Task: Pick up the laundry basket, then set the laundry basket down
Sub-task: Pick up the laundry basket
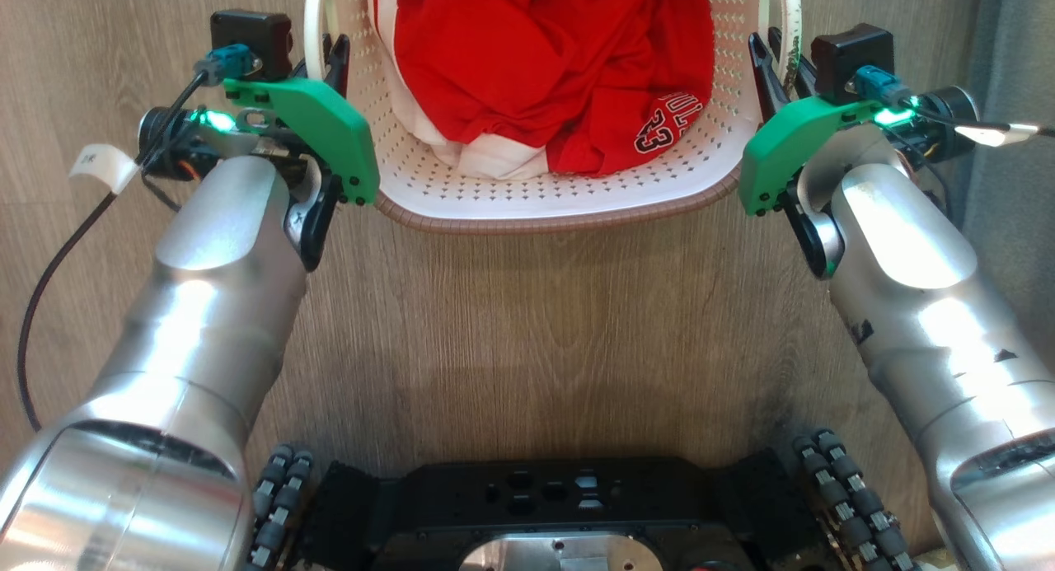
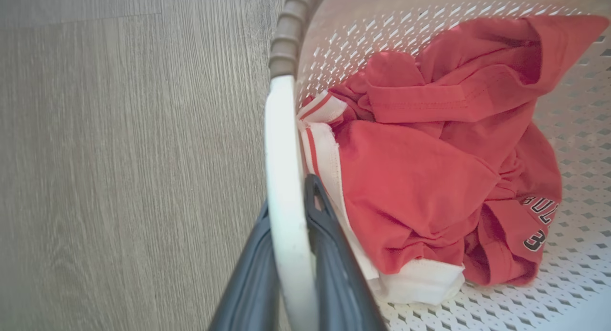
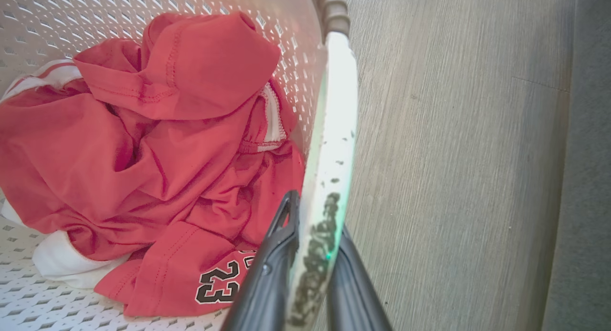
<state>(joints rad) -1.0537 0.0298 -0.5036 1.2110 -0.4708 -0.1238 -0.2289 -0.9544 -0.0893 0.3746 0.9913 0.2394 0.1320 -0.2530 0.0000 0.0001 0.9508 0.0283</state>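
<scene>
The laundry basket (image 1: 494, 194), cream-white and perforated with a brown rim, sits at the top middle of the head view with a red garment (image 1: 560, 60) bundled inside. On its left, my left gripper (image 1: 326, 53) is shut on the white side handle (image 2: 284, 144), one dark finger on each side of it (image 2: 289, 199). My right gripper (image 1: 778, 56) is shut on the other handle (image 3: 334, 111), which carries dark smudges; its fingers pinch the handle (image 3: 317, 215). Red cloth with "23" printed on it (image 3: 217, 285) lies just inside. I cannot tell whether the basket touches the floor.
Wood-look flooring (image 1: 536, 324) lies all around the basket. My black base (image 1: 560, 505) with its roller wheels is at the bottom edge. A black cable (image 1: 49, 274) loops at the left. A grey strip, curtain or mat, (image 1: 1018, 52) runs along the right.
</scene>
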